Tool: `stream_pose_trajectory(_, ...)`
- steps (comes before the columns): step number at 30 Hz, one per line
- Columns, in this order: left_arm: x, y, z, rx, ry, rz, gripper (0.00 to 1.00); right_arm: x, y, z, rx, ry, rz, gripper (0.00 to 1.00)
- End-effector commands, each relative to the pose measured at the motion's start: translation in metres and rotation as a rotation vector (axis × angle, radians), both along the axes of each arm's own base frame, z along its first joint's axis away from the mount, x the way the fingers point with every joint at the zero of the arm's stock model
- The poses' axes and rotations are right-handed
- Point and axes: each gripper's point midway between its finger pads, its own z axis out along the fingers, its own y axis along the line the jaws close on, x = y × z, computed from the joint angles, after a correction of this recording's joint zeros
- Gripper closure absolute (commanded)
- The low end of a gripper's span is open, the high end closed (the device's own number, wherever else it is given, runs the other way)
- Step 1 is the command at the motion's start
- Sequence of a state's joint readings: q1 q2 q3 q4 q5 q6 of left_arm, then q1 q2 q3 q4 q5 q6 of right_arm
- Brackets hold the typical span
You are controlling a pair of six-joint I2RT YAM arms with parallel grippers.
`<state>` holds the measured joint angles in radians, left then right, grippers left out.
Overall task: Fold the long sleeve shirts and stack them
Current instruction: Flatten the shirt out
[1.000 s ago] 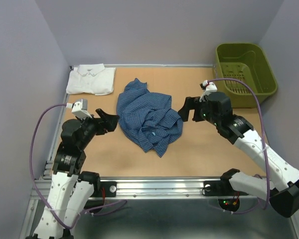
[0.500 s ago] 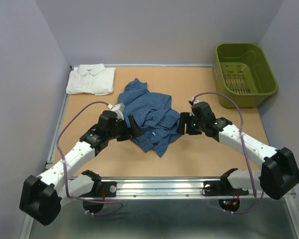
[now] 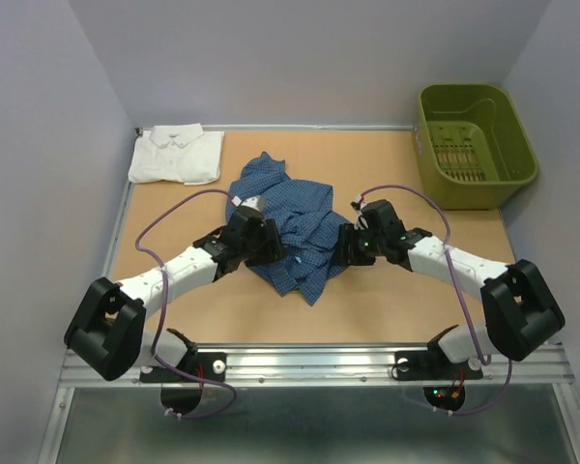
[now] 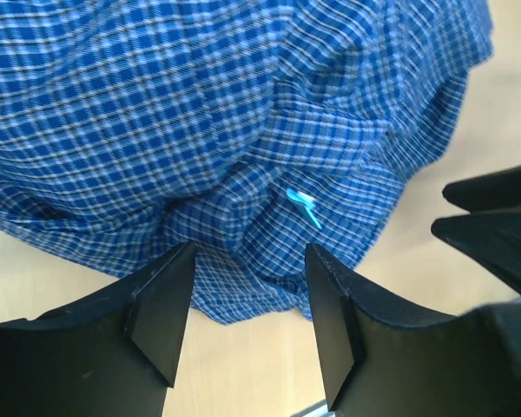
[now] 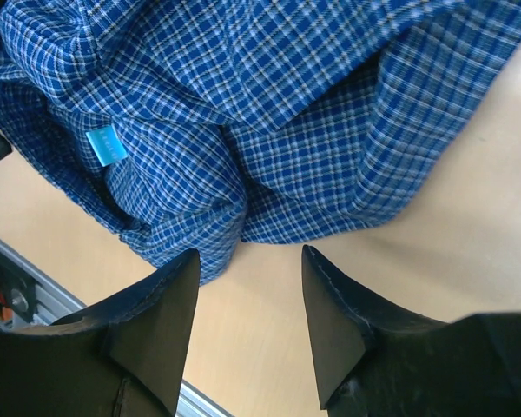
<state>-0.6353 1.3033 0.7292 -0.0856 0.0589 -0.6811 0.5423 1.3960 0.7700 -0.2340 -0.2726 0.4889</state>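
The dark blue checked shirt (image 3: 288,224) lies crumpled in the middle of the table. The white shirt (image 3: 177,155) rests folded at the back left corner. My left gripper (image 3: 268,247) is low at the blue shirt's left edge; in the left wrist view its jaws (image 4: 247,261) stand open just short of the cloth (image 4: 234,130), with nothing between them. My right gripper (image 3: 346,244) is at the shirt's right edge; in the right wrist view its jaws (image 5: 250,265) stand open over bare table, the cloth (image 5: 269,113) just ahead.
An olive-green basket (image 3: 476,145) stands at the back right corner. The metal rail (image 3: 319,362) runs along the near table edge. Grey walls close in the left, back and right sides.
Both arms have reached in from the sides and come down to the blue shirt's edges. Both pairs of jaws have narrowed. The shirts have not moved.
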Motion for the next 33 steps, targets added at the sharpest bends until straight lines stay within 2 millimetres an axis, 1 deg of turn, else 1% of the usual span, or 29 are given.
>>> stream_pose_trajectory(1,0.016,-0.004,0.010,-0.001,-0.044,0.041,0.37,0.004,0.019,0.002,0.086,-0.013,0.051,0.44)
stream_pose_trajectory(5,0.016,-0.004,0.001,0.015,-0.019,0.043,0.40,0.003,0.026,-0.007,0.101,0.021,0.081,0.45)
stream_pose_trajectory(6,0.019,0.000,0.001,0.031,-0.031,0.064,0.41,0.005,0.028,-0.008,0.102,0.025,0.085,0.45)
stream_pose_trajectory(7,0.020,0.001,-0.002,0.041,-0.026,0.068,0.45,0.006,0.029,-0.010,0.101,0.027,0.087,0.45)
stream_pose_trajectory(11,0.020,0.003,-0.007,0.060,-0.015,0.075,0.46,0.010,0.032,-0.017,0.093,0.042,0.090,0.46)
stream_pose_trajectory(15,0.021,0.004,-0.013,0.076,0.000,0.082,0.48,0.012,0.035,-0.020,0.097,0.047,0.099,0.46)
stream_pose_trajectory(19,0.022,0.005,-0.016,0.092,0.005,0.083,0.51,0.011,0.039,-0.017,0.116,0.044,0.116,0.46)
stream_pose_trajectory(23,0.024,0.004,-0.016,0.098,0.009,0.083,0.53,0.014,0.046,-0.005,0.143,0.016,0.133,0.47)
stream_pose_trajectory(28,0.026,0.005,-0.016,0.107,0.004,0.090,0.55,0.017,0.051,-0.002,0.153,0.008,0.122,0.51)
stream_pose_trajectory(31,0.028,0.006,-0.013,0.107,-0.004,0.096,0.58,0.019,0.054,-0.001,0.154,0.000,0.119,0.53)
stream_pose_trajectory(32,0.028,0.006,-0.014,0.111,-0.003,0.098,0.61,0.020,0.054,0.000,0.156,-0.002,0.118,0.55)
stream_pose_trajectory(33,0.029,0.006,-0.013,0.109,-0.006,0.098,0.62,0.021,0.056,0.003,0.158,-0.009,0.119,0.56)
